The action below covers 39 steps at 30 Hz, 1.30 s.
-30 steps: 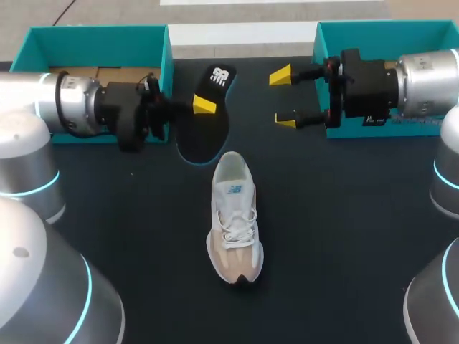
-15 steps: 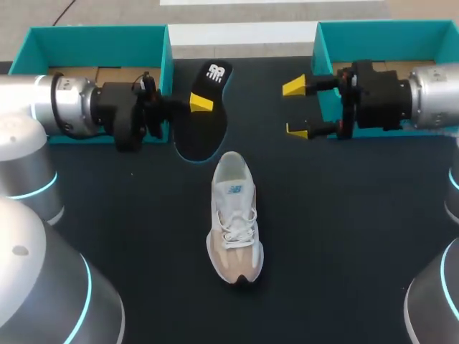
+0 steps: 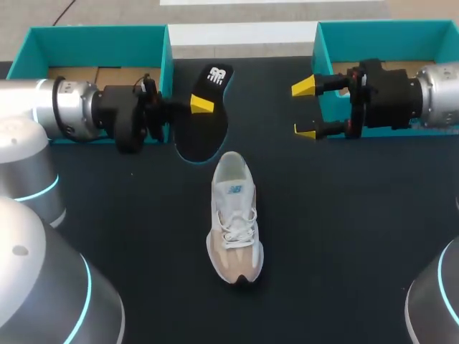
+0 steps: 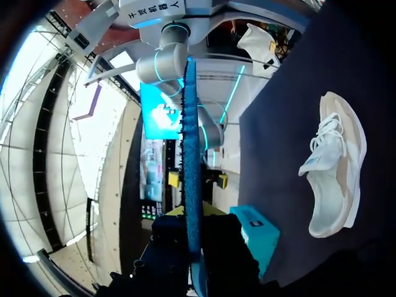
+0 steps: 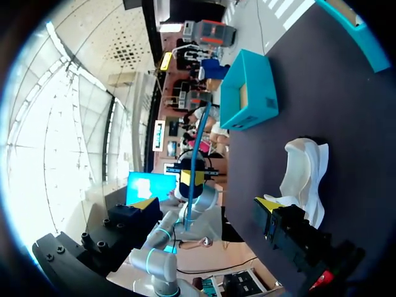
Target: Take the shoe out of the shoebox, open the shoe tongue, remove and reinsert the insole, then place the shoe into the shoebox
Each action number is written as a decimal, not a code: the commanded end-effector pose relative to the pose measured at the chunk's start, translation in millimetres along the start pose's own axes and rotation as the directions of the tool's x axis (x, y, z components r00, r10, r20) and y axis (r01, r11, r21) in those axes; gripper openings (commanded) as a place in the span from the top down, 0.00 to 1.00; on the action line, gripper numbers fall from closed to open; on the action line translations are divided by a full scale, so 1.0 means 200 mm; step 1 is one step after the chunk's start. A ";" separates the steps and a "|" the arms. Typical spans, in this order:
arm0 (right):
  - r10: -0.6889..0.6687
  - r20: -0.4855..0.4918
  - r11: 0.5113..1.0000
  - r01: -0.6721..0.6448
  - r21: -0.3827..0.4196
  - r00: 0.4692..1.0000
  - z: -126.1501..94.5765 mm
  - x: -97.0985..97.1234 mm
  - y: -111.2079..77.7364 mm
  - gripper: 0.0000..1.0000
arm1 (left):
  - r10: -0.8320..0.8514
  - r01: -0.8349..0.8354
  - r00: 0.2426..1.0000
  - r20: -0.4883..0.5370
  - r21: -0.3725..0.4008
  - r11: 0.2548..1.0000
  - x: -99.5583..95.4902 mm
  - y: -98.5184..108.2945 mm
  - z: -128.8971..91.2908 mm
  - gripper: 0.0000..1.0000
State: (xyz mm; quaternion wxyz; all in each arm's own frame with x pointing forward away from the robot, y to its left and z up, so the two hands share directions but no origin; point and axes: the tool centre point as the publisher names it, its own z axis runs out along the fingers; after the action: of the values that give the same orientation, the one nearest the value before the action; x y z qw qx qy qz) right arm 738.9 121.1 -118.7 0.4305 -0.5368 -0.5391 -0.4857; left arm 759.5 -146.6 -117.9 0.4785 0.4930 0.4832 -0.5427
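Insole (image 3: 205,135) was pinched in the left gripper (image 3: 201,106), just beyond the heel end of the sneaker (image 3: 235,222) on the table, their long axes roughly aligned. Right gripper (image 3: 307,109) stood open, farther off.

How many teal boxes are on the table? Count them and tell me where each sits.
2. The left teal box sits at the far left corner of the table; the right teal box sits at its far right corner. No third shows.
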 end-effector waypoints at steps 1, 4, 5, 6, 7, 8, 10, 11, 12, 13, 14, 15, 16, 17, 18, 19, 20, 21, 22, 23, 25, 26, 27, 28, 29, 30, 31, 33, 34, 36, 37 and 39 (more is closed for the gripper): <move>0.000 0.001 1.000 0.000 -0.001 1.000 0.01 0.00 0.00 0.00 | -0.312 0.311 0.948 -0.068 -0.023 0.950 -0.06 -0.04 0.00 1.00; 0.000 0.001 1.000 0.000 -0.001 1.000 0.01 0.00 0.00 0.00 | -0.498 0.493 0.859 -0.116 -0.069 0.867 -0.08 -0.06 -0.01 1.00; 0.000 0.001 1.000 0.000 -0.001 1.000 0.01 0.00 0.00 0.00 | -0.556 0.550 0.816 -0.160 -0.084 0.831 -0.09 -0.07 -0.01 1.00; 0.000 0.001 1.000 0.000 -0.001 1.000 0.01 0.00 0.00 0.00 | -0.599 0.589 0.782 -0.171 -0.111 0.801 -0.09 -0.07 -0.02 1.00; 0.000 0.001 1.000 0.000 -0.001 1.000 0.01 0.00 0.00 0.00 | -0.645 0.634 0.737 -0.203 -0.123 0.763 -0.09 -0.07 -0.02 1.00; 0.000 0.001 1.000 0.000 -0.001 1.000 0.01 0.00 0.00 0.00 | -0.663 0.654 0.720 -0.205 -0.118 0.747 -0.09 -0.08 -0.03 1.00; 0.000 0.001 1.000 0.000 -0.001 1.000 0.01 0.00 0.00 0.00 | -0.746 0.736 0.636 -0.199 -0.134 0.664 -0.08 -0.08 -0.03 1.00; 0.000 0.001 1.000 0.000 -0.001 1.000 0.01 0.00 0.00 0.00 | -0.781 0.771 0.592 -0.200 -0.142 0.621 -0.08 -0.09 -0.04 1.00; 0.000 0.001 1.000 0.000 -0.001 1.000 0.01 0.00 0.00 0.00 | -0.818 0.808 0.542 -0.194 -0.148 0.570 -0.06 -0.09 -0.04 1.00; 0.000 0.001 1.000 0.000 -0.001 1.000 0.01 0.00 0.00 0.00 | -0.849 0.840 0.494 -0.188 -0.150 0.522 -0.06 -0.09 -0.04 1.00; 0.000 0.001 1.000 0.000 -0.001 1.000 0.01 0.00 0.00 0.00 | -0.872 0.864 0.455 -0.181 -0.148 0.482 -0.05 -0.10 -0.04 1.00; 0.000 0.001 1.000 0.000 -0.001 1.000 0.01 0.00 0.00 0.00 | -0.898 0.894 0.401 -0.180 -0.139 0.427 -0.05 -0.11 -0.04 1.00; 0.000 0.001 1.000 0.000 -0.001 1.000 0.01 0.00 0.00 0.00 | -0.920 0.918 0.353 -0.171 -0.128 0.376 -0.05 -0.11 -0.04 1.00; 0.000 0.001 1.000 0.000 -0.001 1.000 0.01 0.00 0.00 0.00 | -0.939 0.938 0.304 -0.163 -0.122 0.325 -0.04 -0.12 -0.04 1.00; 0.000 0.001 1.000 0.000 -0.001 1.000 0.01 0.00 0.00 0.00 | -0.953 0.954 0.260 -0.157 -0.114 0.279 -0.05 -0.12 -0.04 1.00; 0.000 0.001 1.000 0.000 -0.001 1.000 0.01 0.00 0.00 0.00 | -0.968 0.970 0.204 -0.147 -0.104 0.220 -0.05 -0.12 -0.04 1.00; 0.000 0.001 1.000 0.000 -0.001 1.000 0.01 0.00 0.00 0.00 | -0.978 0.980 0.156 -0.138 -0.101 0.171 -0.05 -0.12 -0.04 1.00; 0.000 0.001 1.000 0.000 -0.001 1.000 0.01 0.00 0.00 0.00 | -0.985 0.988 0.116 -0.131 -0.089 0.128 -0.06 -0.12 -0.04 1.00; 0.000 0.001 1.000 0.000 -0.001 1.000 0.01 0.00 0.00 0.00 | -0.990 0.994 0.069 -0.125 -0.074 0.078 -0.06 -0.12 -0.04 1.00; 0.000 0.001 1.000 0.000 -0.001 1.000 0.01 0.00 0.00 0.00 | -0.992 0.997 0.028 -0.120 -0.063 0.036 -0.07 -0.13 -0.04 1.00; 0.000 0.001 1.000 0.000 -0.001 1.000 0.01 0.00 0.00 0.00 | -0.993 0.998 -0.058 -0.105 -0.029 -0.056 -0.08 -0.13 -0.04 1.00; 0.000 0.001 1.000 0.000 -0.001 1.000 0.01 0.00 0.00 0.00 | -0.989 0.994 -0.107 -0.101 -0.012 -0.107 -0.08 -0.13 -0.04 1.00; 0.000 0.001 1.000 0.000 -0.001 1.000 0.01 0.00 0.00 0.00 | -0.985 0.989 -0.148 -0.088 0.008 -0.149 -0.09 -0.13 -0.03 1.00; 0.000 0.001 1.000 0.000 -0.001 1.000 0.01 0.00 0.00 0.00 | -0.980 0.983 -0.182 -0.080 0.020 -0.185 -0.09 -0.13 -0.03 1.00; 0.000 0.001 1.000 0.000 -0.001 1.000 0.01 0.00 0.00 0.00 | -0.969 0.970 -0.235 -0.072 0.041 -0.238 -0.09 -0.14 -0.03 1.00; 0.000 0.001 1.000 0.000 -0.001 1.000 0.01 0.00 0.00 0.00 | -0.963 0.962 -0.265 -0.056 0.058 -0.268 -0.08 -0.14 -0.02 1.00; 0.000 0.001 1.000 0.000 -0.001 1.000 0.01 0.00 0.00 0.00 | -0.955 0.953 -0.292 -0.058 0.063 -0.295 -0.08 -0.14 -0.02 1.00; 0.000 0.001 1.000 0.000 -0.001 1.000 0.01 0.00 0.00 0.00 | -0.925 0.919 -0.380 -0.027 0.099 -0.381 -0.07 -0.15 -0.01 1.00; 0.000 0.001 1.000 0.000 -0.001 1.000 0.01 0.00 0.00 0.00 | -0.908 0.901 -0.420 -0.009 0.118 -0.418 -0.07 -0.15 -0.01 1.00; 0.000 0.001 1.000 0.000 -0.001 1.000 0.01 0.00 0.00 0.00 | -0.861 0.851 -0.508 -0.006 0.150 -0.503 -0.06 -0.16 0.00 1.00; 0.000 0.001 1.000 0.000 -0.001 1.000 0.01 0.00 0.00 0.00 | -0.842 0.832 -0.540 0.006 0.158 -0.532 -0.05 -0.17 0.00 1.00; 0.000 0.001 1.000 0.000 -0.001 1.000 0.01 0.00 0.00 0.00 | -0.803 0.789 -0.596 0.006 0.187 -0.585 -0.05 -0.17 0.00 1.00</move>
State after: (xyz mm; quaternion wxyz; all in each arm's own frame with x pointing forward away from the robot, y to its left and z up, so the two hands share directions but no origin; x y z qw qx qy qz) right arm 738.5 120.4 -119.4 0.4304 -0.5364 -0.5391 -0.4863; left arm 727.8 -141.2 -101.6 0.0256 0.1275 0.6943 -0.7079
